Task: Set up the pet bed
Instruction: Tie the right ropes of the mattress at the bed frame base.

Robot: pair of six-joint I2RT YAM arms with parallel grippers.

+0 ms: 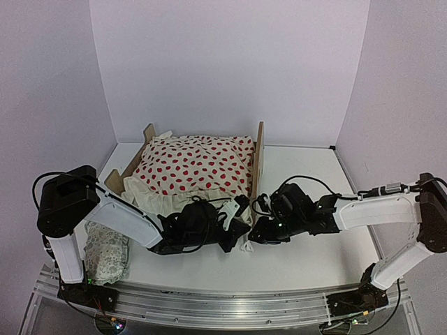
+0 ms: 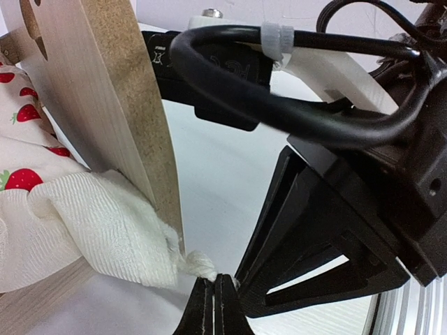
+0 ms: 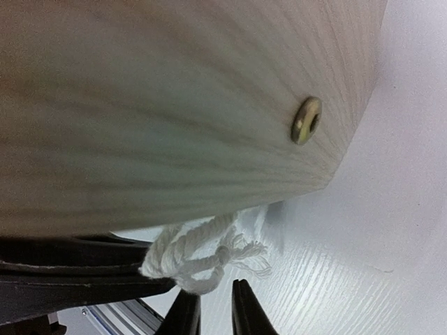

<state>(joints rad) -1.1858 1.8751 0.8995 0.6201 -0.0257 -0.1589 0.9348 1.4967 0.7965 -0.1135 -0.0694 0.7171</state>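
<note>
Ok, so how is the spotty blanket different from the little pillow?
The blanket has red spots; the pillow has a faint greenish pattern. The blanket is spread over the pet bed; the pillow lies off it on the table, at the near left. The blanket looks much bigger than the pillow. Both are soft, pale cloth.

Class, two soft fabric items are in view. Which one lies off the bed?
The small pale green-patterned pillow: it lies on the white table beside the left arm, while the cream ruffled red-dotted blanket covers the light plywood pet bed.
</note>
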